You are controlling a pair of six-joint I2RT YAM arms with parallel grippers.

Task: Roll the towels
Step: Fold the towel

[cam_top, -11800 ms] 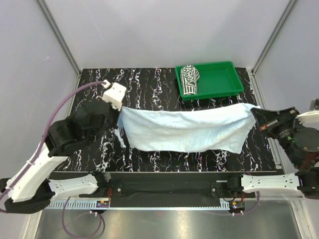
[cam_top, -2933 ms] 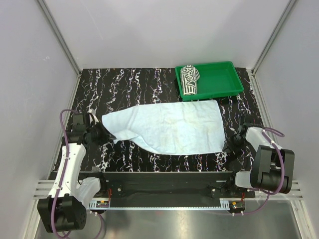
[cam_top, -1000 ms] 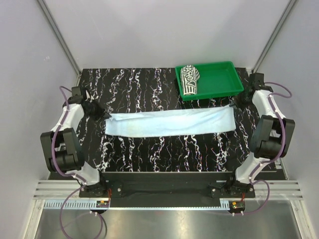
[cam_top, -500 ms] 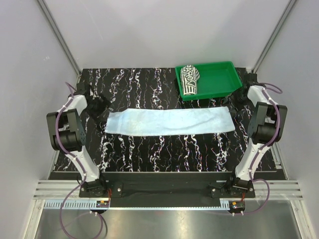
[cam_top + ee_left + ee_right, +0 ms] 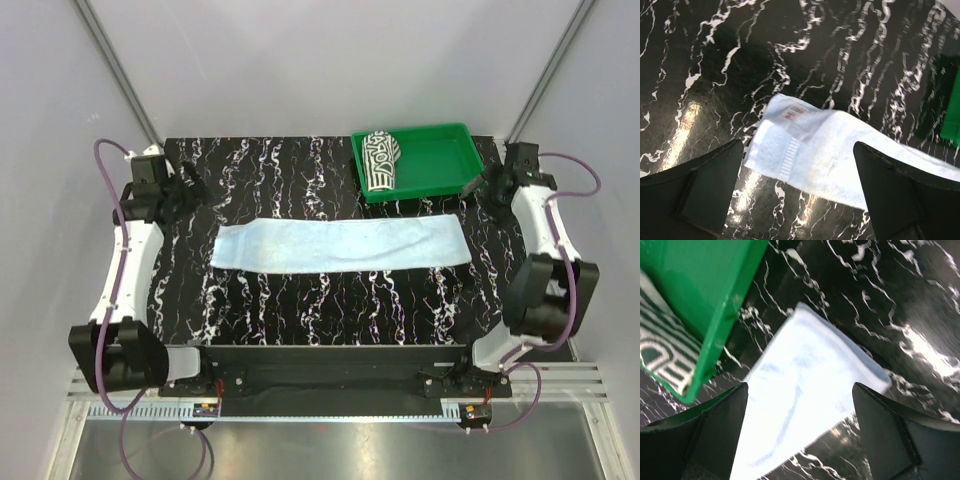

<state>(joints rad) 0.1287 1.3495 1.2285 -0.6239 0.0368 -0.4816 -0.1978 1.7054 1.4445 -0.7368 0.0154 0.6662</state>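
Blue towel [image 5: 840,155], tag [image 5: 793,111] print illegible.

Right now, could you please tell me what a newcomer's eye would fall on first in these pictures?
First, the pale blue cloth towel, a long flat strip not yet rolled, lying across the middle of the black marbled table. Next, the green plastic tray at the far right, with the rolled green-and-white striped towel at its left side. The left gripper and right gripper are open and empty, just beyond the strip's two ends.
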